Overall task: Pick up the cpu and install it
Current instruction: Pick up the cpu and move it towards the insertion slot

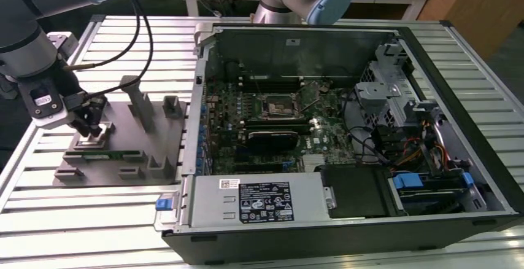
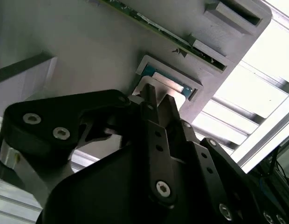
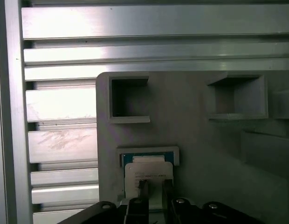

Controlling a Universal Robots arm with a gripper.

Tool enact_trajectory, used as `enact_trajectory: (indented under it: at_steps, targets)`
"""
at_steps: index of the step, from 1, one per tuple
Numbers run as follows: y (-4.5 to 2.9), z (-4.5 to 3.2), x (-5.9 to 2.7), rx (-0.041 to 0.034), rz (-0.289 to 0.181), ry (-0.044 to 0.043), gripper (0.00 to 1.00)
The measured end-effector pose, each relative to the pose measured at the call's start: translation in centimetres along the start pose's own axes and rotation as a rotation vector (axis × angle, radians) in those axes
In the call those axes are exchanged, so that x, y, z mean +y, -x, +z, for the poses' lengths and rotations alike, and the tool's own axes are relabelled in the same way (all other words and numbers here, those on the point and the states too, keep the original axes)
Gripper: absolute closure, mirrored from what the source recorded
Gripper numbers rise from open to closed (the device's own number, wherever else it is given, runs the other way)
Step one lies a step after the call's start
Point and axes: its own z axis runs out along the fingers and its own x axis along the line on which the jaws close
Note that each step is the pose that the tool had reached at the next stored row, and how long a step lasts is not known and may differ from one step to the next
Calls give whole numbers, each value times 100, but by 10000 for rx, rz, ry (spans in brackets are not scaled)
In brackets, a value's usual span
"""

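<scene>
In both wrist views the hand [image 3: 154,183] [image 2: 159,94] stands with its fingers narrowly parted, a slim gap between them and nothing pinched, tips over the pale lid of the cpu [image 3: 148,169]. The cpu lies flat in its recessed pocket of the grey tray [image 3: 196,140]. Its lid bears dark print in the first wrist view. The second wrist view adds a green memory stick [image 2: 149,25] beyond the pocket. The exterior view places the tray near the worktop [image 1: 82,220] edge on the exterior view's left, beside the open computer case [image 1: 344,35], which carries a printed label [image 1: 264,201].
</scene>
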Motion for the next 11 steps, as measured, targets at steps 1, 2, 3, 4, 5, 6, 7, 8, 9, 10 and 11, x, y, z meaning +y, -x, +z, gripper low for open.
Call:
enact_trajectory:
  at_steps: [1,2,3,4,5,6,7,8,9,10,11]
  targets:
    - [0,0,0,0,0,1,71]
    - [0,0,0,-1,-1,0,71]
    - [0,0,0,0,-2,0,65]
    - [0,0,0,0,-2,0,59]
    - [0,0,0,0,-2,0,59]
    - [0,0,0,0,-2,1,47]
    - [0,0,0,0,-3,0,47]
    - [0,0,0,0,-3,0,42]
    - [0,0,0,-1,-4,1,42]
    - [0,0,0,0,-4,0,36]
    - [0,0,0,0,-5,0,30]
